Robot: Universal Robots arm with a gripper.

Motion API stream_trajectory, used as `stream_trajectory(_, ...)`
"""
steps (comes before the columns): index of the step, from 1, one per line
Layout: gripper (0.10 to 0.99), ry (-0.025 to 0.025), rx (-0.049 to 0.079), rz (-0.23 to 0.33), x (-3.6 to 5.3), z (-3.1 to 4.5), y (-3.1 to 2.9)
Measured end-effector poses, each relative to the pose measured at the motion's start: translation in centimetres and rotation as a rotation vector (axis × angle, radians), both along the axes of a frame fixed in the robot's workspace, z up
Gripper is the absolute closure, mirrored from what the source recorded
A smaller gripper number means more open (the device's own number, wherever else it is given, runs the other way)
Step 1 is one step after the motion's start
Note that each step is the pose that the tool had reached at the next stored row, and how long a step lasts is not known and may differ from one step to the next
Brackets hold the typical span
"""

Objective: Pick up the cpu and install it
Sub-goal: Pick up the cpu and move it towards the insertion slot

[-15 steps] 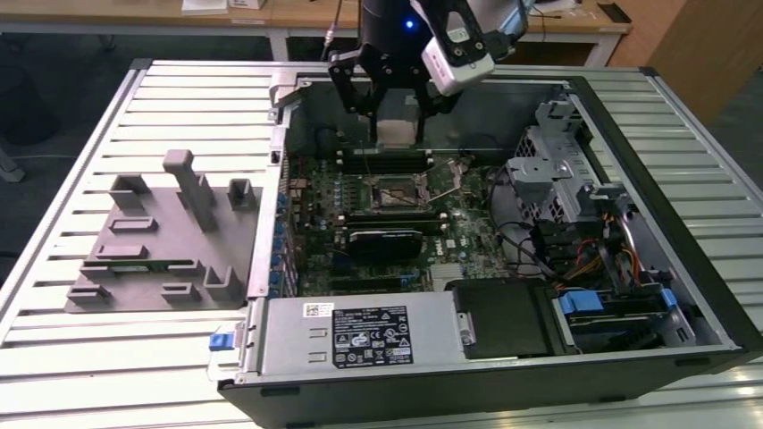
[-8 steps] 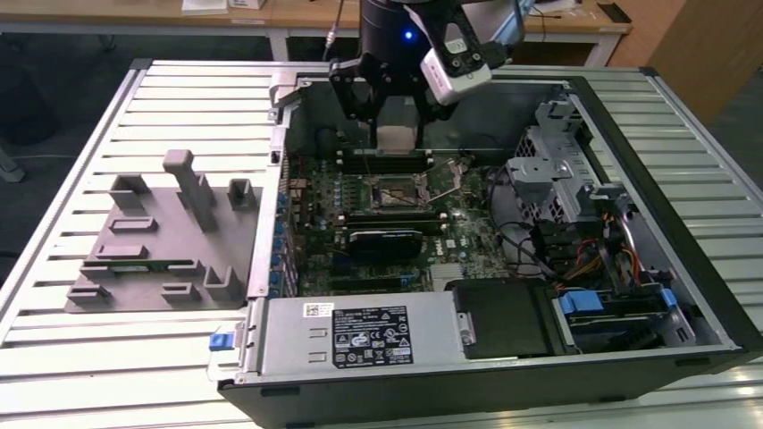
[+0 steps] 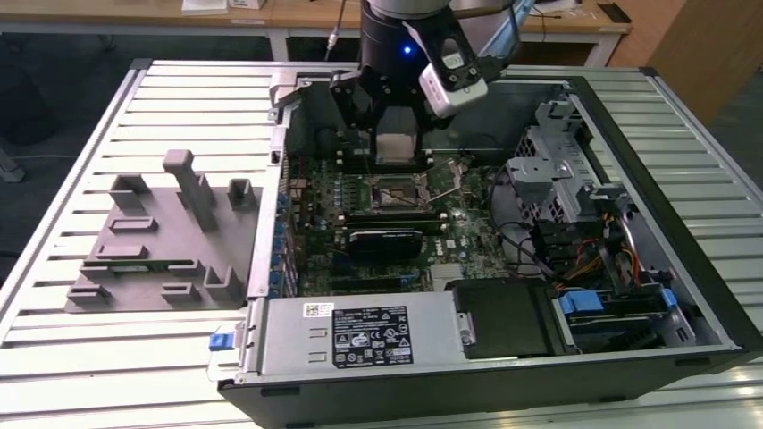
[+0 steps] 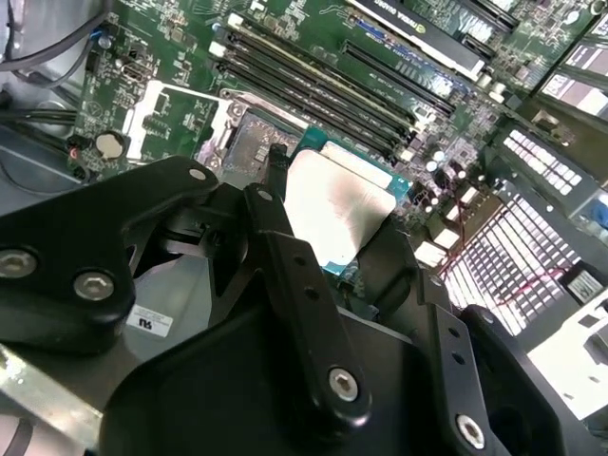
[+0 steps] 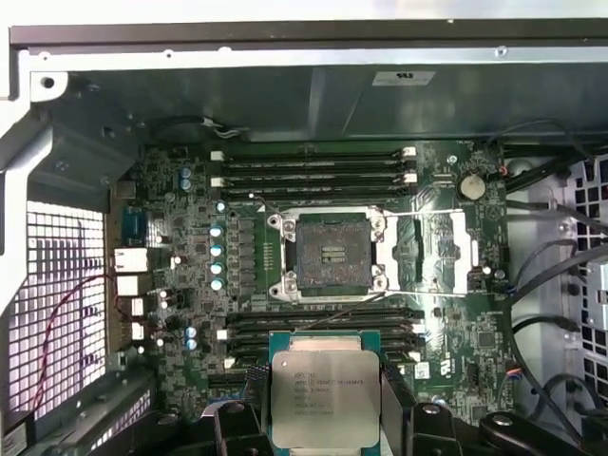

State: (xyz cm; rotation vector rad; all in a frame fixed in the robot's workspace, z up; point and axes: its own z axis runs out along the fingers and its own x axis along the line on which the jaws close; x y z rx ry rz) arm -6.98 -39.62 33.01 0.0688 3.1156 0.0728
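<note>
The tool (image 3: 395,154) is clamped on the cpu (image 5: 325,397), its black fingers (image 4: 285,256) pressing two opposite edges, and the silvery top plate faces up toward the wrist. The chip hangs in the air inside the open computer case (image 3: 667,188), above the motherboard (image 5: 190,285) and touching nothing below it.

In the first wrist view the socket (image 5: 332,252) lies open and bare, well apart from the chip, with a bank of memory slots (image 5: 323,328) between them. The socket's retention frame (image 5: 432,252) is swung aside next to it.

The main hazard, as I judge it, is the socket's contact field. If the cpu came down shifted or turned against the recess, a corner would land on the contacts rather than inside the rim, and they would likely bend. The hold is on thin edges only, so the chip could tilt or slip between the fingers, meet the socket corner-first, or fall onto the board. The fingers reach past the chip's sides and might catch the raised frame or the memory slots on a low pass.

Outside the case, the grey fixture tray (image 3: 155,241) sits on the slatted surface (image 3: 71,349) — clear of all this.
</note>
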Motion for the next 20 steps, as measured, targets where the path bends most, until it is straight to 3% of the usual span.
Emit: stream_trajectory(20,0.545,0.0001,0.000,0.000,0.06,-3.48,-0.01)
